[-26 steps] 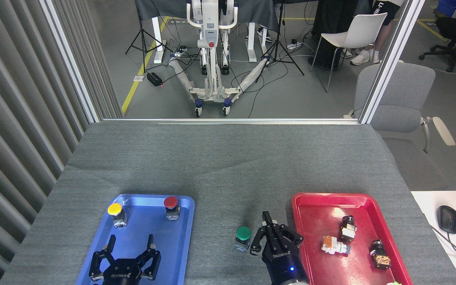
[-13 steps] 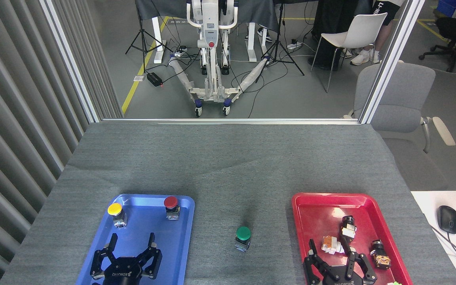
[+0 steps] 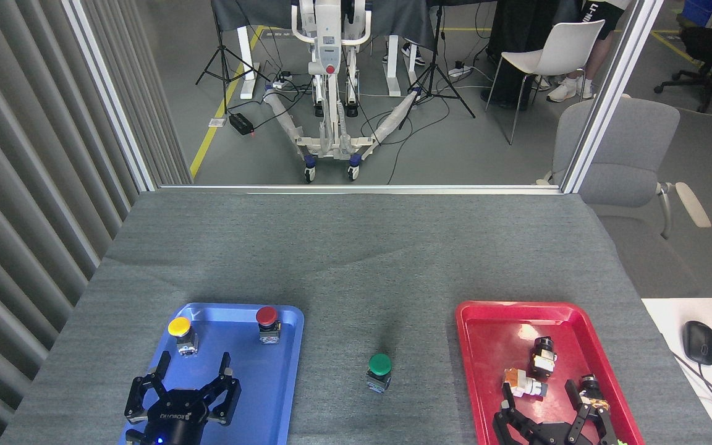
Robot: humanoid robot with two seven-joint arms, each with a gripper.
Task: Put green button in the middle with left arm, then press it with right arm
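Note:
The green button (image 3: 380, 370) stands upright on the bare grey cloth in the middle (image 3: 381, 309), between the two trays. My left gripper (image 3: 192, 364) hovers open over the near part of the blue tray (image 3: 288, 371), fingers spread and empty, well left of the button. My right gripper (image 3: 541, 392) is open low over the red tray (image 3: 486, 321), its fingers spread above small parts there, well right of the button. Neither gripper touches the button.
A yellow button (image 3: 182, 334) and a red button (image 3: 267, 322) stand at the back of the blue tray. Small black, white and orange parts (image 3: 532, 374) lie in the red tray. A computer mouse (image 3: 699, 342) lies on a white desk at right.
My right gripper has drawn back from beside the green button to over the red tray and spread its fingers. My left gripper has shifted slightly left and up. The button has not moved.

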